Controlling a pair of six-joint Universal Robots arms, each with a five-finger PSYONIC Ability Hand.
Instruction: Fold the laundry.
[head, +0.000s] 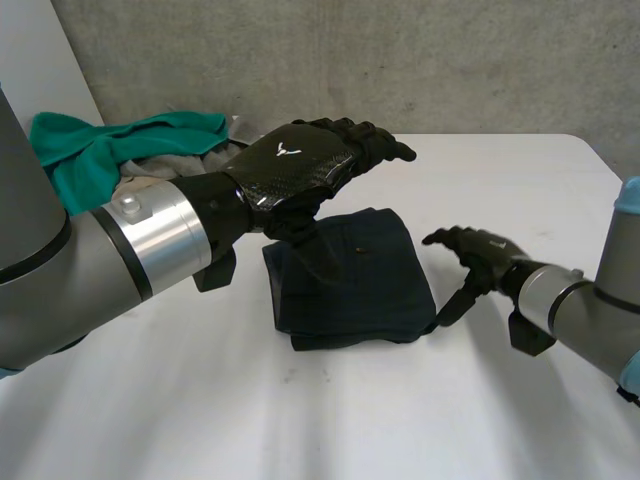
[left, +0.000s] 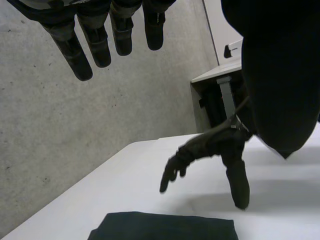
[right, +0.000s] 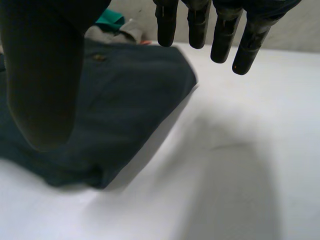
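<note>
Left hand (head: 305, 165) released: fingers (left: 95, 42) straight and spread, nothing in them, the palm hovering above the far-left corner of the folded dark garment (head: 355, 285) without visible contact. Right hand (head: 478, 252) also released, fingers (right: 220, 35) relaxed and slightly bent, holding nothing; it sits just beside the garment's right edge, apart from the cloth. In the left wrist view one of its digits points down close to the table (head: 520, 180); contact cannot be judged. Garment lies near the table's middle as a thick, roughly square packet: several layers stacked, corners rounded, near edge bulky, surface matte with a faint check. A small button (right: 98, 58) shows on its top face. Open white tabletop in front of the garment and to its right, smooth and bare; the far right corner is free as well. At the far left, behind the left arm, a loose pile of laundry (head: 90, 150), teal cloth over grey, crumpled and unfolded. Rough grey concrete wall (head: 400, 60) runs behind the table's far edge.
</note>
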